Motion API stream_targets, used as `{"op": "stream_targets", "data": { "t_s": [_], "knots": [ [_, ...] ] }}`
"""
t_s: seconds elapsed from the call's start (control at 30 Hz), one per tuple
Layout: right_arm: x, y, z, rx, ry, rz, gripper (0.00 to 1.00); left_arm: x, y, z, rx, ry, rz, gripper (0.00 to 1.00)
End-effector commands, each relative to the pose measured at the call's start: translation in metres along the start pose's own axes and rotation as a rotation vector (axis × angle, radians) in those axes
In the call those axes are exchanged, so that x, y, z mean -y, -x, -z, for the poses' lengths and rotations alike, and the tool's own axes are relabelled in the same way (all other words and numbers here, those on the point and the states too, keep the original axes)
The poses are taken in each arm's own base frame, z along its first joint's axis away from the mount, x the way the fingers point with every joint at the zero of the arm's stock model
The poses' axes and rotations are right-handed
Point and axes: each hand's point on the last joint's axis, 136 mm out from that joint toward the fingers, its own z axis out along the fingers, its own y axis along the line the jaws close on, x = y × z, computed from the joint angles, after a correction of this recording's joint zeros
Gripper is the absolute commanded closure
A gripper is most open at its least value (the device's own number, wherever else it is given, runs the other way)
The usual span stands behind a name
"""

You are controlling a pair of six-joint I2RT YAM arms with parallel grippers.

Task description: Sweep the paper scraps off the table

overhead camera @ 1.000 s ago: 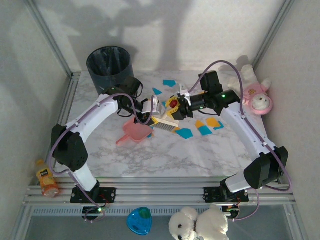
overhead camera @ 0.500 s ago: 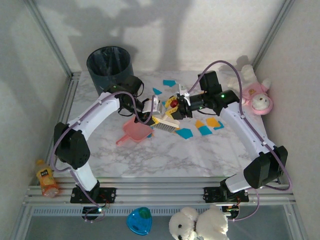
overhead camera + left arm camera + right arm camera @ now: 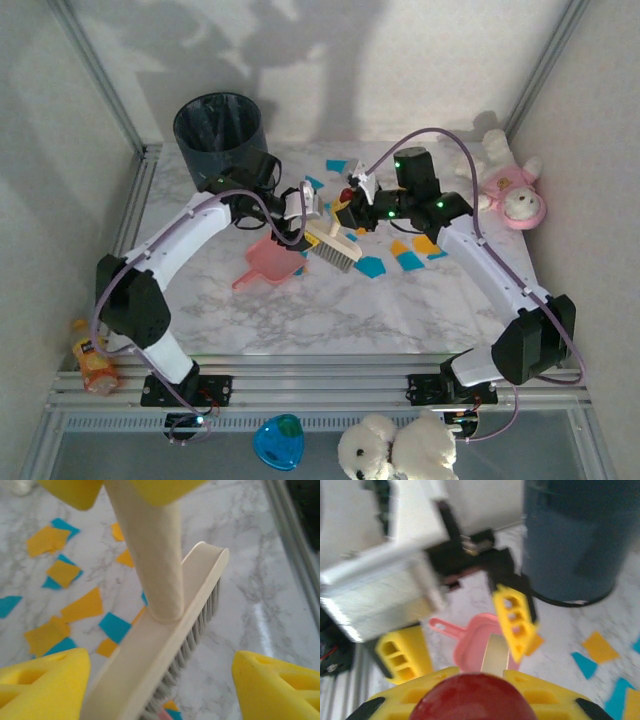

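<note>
Marble-look tabletop (image 3: 330,320), white walls all round. Looks like a brush hand-off to me: my right end effector (image 3: 343,211) is clamped on the brush (image 3: 335,250) handle at frame centre. My left end effector (image 3: 160,690) is spread wide either side of it, touching nothing. Paper scraps (image 3: 410,255) lie mostly right of centre, with a few higher up. My guess for next: left backs out and goes for the pink dustpan (image 3: 268,265) at lower left, right drops the bristles and sweeps that way. Both wrists are crowded together, so clear out first. Bin (image 3: 218,125) sits upper left.

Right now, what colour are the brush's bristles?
The brush has grey bristles; clearest in the left wrist view.
</note>
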Motion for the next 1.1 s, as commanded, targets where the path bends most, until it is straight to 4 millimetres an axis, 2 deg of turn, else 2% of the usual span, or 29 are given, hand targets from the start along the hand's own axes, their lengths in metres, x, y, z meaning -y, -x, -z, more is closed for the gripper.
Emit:
{"op": "stream_targets", "data": {
  "t_s": [0.0, 0.13, 0.23, 0.33, 0.4, 0.5, 0.63, 0.7, 0.77, 0.93, 1.07],
  "knots": [
    [0.029, 0.023, 0.019, 0.084, -0.211, -0.096, 0.98, -0.025, 0.018, 0.023, 0.04, 0.195, 0.023, 0.25],
    [0.043, 0.016, 0.027, 0.111, -0.309, -0.147, 1.0, -0.049, 0.017, 0.045, 0.065, 0.432, 0.134, 0.28],
    [0.046, 0.011, 0.033, 0.126, -0.348, -0.154, 1.0, -0.068, 0.018, 0.074, 0.124, 0.655, 0.243, 0.28],
    [0.052, 0.005, 0.037, 0.141, -0.389, -0.166, 1.0, -0.076, 0.01, 0.097, 0.122, 0.796, 0.334, 0.29],
    [0.055, 0.0, 0.04, 0.146, -0.412, -0.179, 1.0, -0.088, -0.005, 0.114, 0.132, 0.91, 0.44, 0.17],
    [0.06, -0.009, 0.044, 0.154, -0.443, -0.2, 1.0, -0.085, -0.026, 0.108, 0.125, 0.867, 0.503, 0.01],
    [0.06, -0.02, 0.047, 0.144, -0.448, -0.221, 1.0, -0.084, -0.055, 0.107, 0.032, 0.91, 0.594, 0.0],
    [0.061, -0.026, 0.05, 0.135, -0.457, -0.229, 1.0, -0.085, -0.077, 0.111, -0.044, 0.967, 0.658, 0.01],
    [0.06, -0.028, 0.053, 0.129, -0.468, -0.23, 1.0, -0.079, -0.091, 0.108, -0.105, 0.97, 0.672, 0.01],
    [0.059, -0.036, 0.058, 0.083, -0.491, -0.243, 1.0, -0.052, -0.122, 0.091, -0.248, 0.867, 0.693, 0.04],
    [0.057, -0.041, 0.061, 0.061, -0.504, -0.243, 1.0, -0.01, -0.149, 0.072, -0.372, 0.699, 0.645, 0.1]
  ]
}}
